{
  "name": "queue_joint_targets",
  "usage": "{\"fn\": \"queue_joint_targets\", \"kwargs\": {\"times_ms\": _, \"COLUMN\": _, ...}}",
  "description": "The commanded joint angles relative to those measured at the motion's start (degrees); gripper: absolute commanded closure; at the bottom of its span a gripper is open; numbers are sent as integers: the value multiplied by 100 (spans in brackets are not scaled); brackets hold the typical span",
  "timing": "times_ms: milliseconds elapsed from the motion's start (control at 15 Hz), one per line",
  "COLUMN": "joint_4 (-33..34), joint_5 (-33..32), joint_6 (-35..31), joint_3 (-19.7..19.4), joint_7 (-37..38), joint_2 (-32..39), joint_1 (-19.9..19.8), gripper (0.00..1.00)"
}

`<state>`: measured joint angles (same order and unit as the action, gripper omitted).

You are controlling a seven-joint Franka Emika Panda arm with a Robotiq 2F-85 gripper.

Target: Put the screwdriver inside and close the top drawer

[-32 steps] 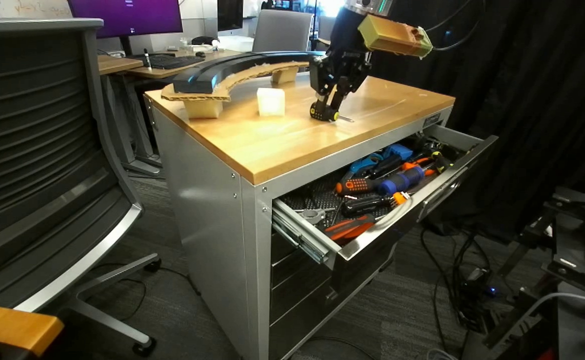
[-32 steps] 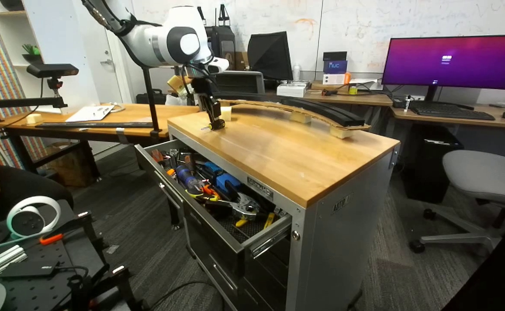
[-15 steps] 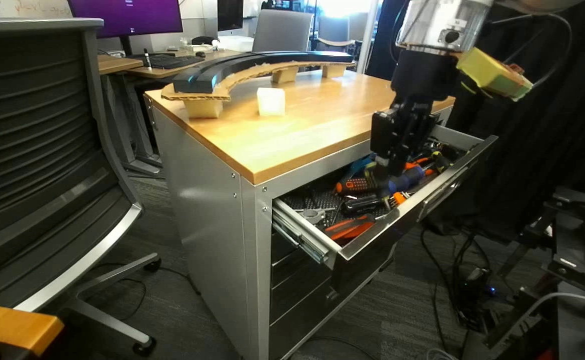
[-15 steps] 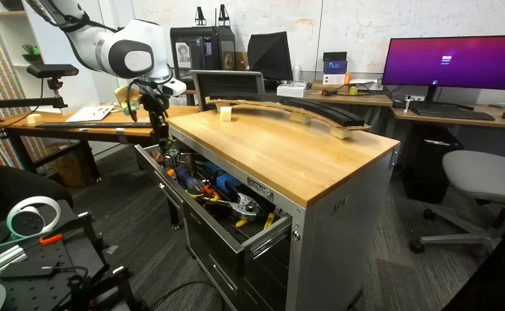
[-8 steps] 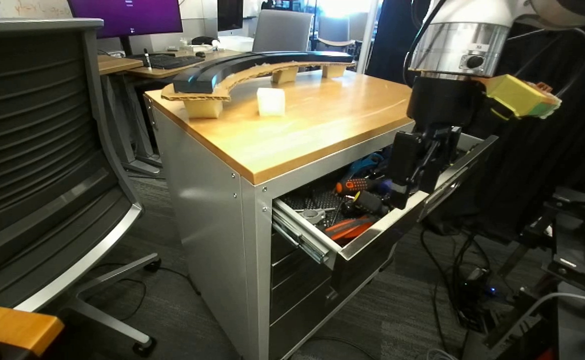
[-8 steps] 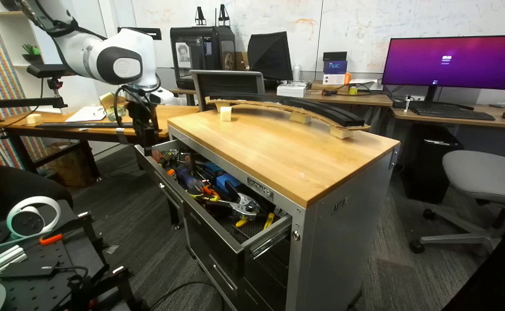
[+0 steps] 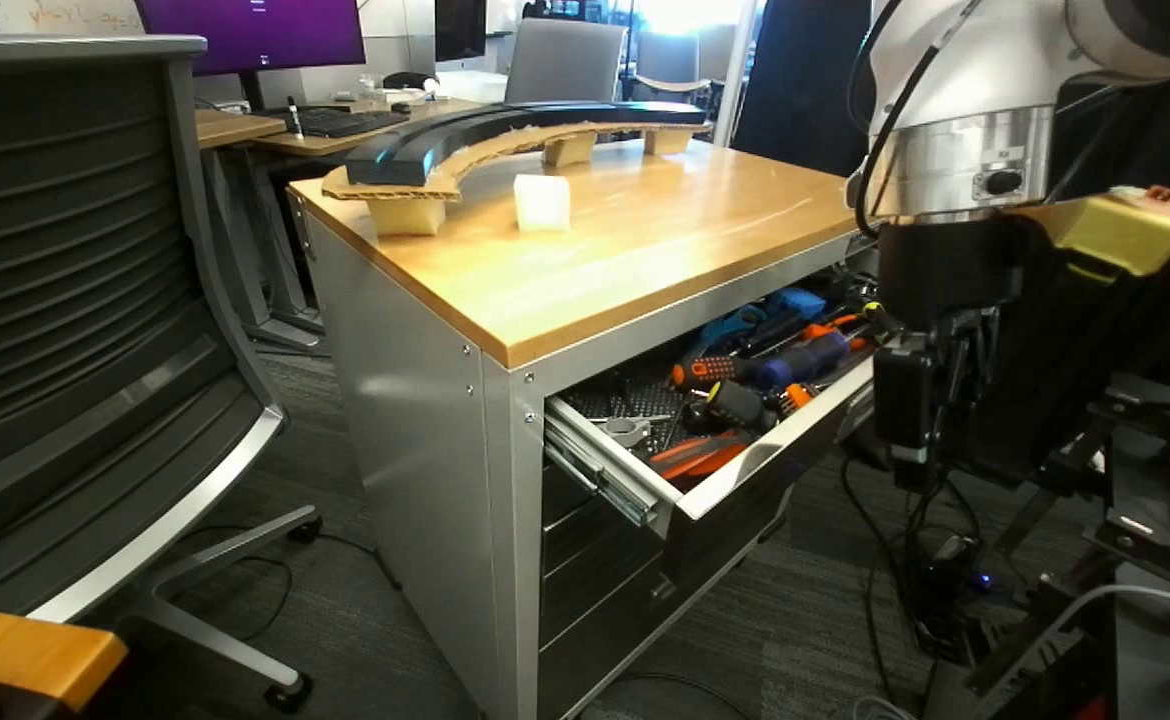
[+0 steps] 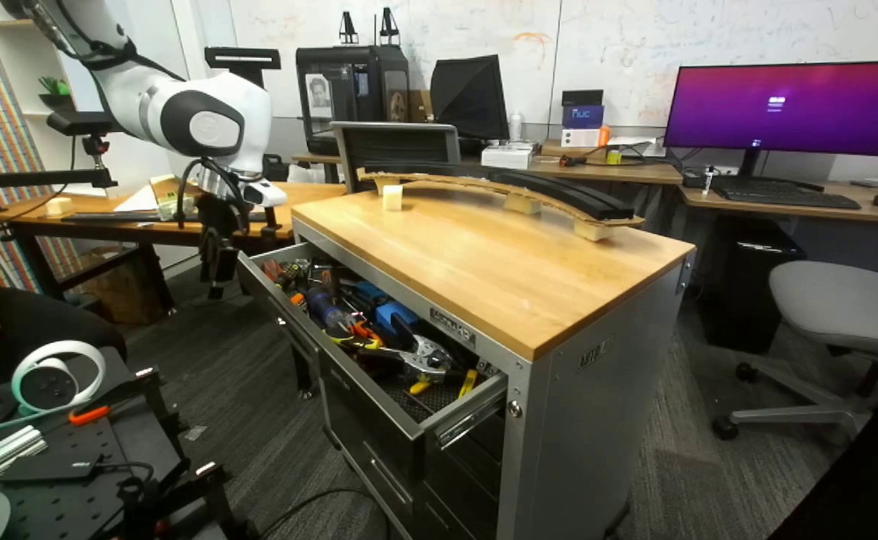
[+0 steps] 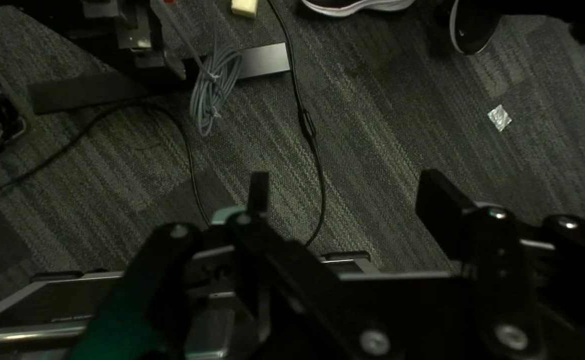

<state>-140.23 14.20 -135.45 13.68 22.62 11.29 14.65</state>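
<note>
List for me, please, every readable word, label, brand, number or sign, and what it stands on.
"NUC": on the blue box.
"AUTO", then letters I cannot make out: on the side of the cabinet.
Nameplate on the cabinet's front: too blurred.
Marking on the front of the top drawer: too small.
Text on the purple monitor: too small.
Print on the white box: too small.
Handwriting on the whiteboard: too blurred to be sure.
</note>
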Motion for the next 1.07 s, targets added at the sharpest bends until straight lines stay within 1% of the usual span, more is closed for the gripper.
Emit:
{"fn": "queue_joint_targets", "kwargs": {"times_ms": 0, "joint_4": -43, "joint_5": -392, "joint_6": -836, "joint_3": -70, "joint_7": -5, "joint_2": 395, "joint_1": 150, "gripper": 57}}
{"fn": "queue_joint_targets", "kwargs": {"times_ms": 67, "joint_4": -19, "joint_5": -584, "joint_6": -1170, "joint_3": -118, "joint_7": 47, "joint_2": 570, "joint_1": 200, "gripper": 64}}
{"fn": "queue_joint_targets", "kwargs": {"times_ms": 133, "joint_4": 12, "joint_5": -742, "joint_6": -1508, "joint_3": -168, "joint_7": 110, "joint_2": 729, "joint_1": 262, "gripper": 73}}
{"fn": "queue_joint_targets", "kwargs": {"times_ms": 267, "joint_4": 108, "joint_5": -1315, "joint_6": -2172, "joint_3": -413, "joint_7": 291, "joint_2": 1059, "joint_1": 509, "gripper": 86}}
{"fn": "queue_joint_targets", "kwargs": {"times_ms": 333, "joint_4": 192, "joint_5": -1613, "joint_6": -2458, "joint_3": -605, "joint_7": 407, "joint_2": 1232, "joint_1": 674, "gripper": 94}}
{"fn": "queue_joint_targets", "kwargs": {"times_ms": 467, "joint_4": 445, "joint_5": -2187, "joint_6": -2859, "joint_3": -1127, "joint_7": 733, "joint_2": 1587, "joint_1": 1140, "gripper": 98}}
{"fn": "queue_joint_targets", "kwargs": {"times_ms": 600, "joint_4": 638, "joint_5": -2516, "joint_6": -3087, "joint_3": -1560, "joint_7": 1008, "joint_2": 1808, "joint_1": 1600, "gripper": 100}}
{"fn": "queue_joint_targets", "kwargs": {"times_ms": 667, "joint_4": 773, "joint_5": -2654, "joint_6": -3212, "joint_3": -1813, "joint_7": 1138, "joint_2": 1929, "joint_1": 1862, "gripper": 96}}
{"fn": "queue_joint_targets", "kwargs": {"times_ms": 733, "joint_4": 904, "joint_5": -2755, "joint_6": -3301, "joint_3": -2033, "joint_7": 1243, "joint_2": 2050, "joint_1": 2087, "gripper": 96}}
{"fn": "queue_joint_targets", "kwargs": {"times_ms": 800, "joint_4": 1044, "joint_5": -2792, "joint_6": -3384, "joint_3": -2234, "joint_7": 1330, "joint_2": 2184, "joint_1": 2272, "gripper": 94}}
{"fn": "queue_joint_targets", "kwargs": {"times_ms": 867, "joint_4": 1170, "joint_5": -2780, "joint_6": -3425, "joint_3": -2417, "joint_7": 1380, "joint_2": 2303, "joint_1": 2451, "gripper": 95}}
{"fn": "queue_joint_targets", "kwargs": {"times_ms": 1000, "joint_4": 1475, "joint_5": -2629, "joint_6": -3451, "joint_3": -2605, "joint_7": 1381, "joint_2": 2587, "joint_1": 2650, "gripper": 95}}
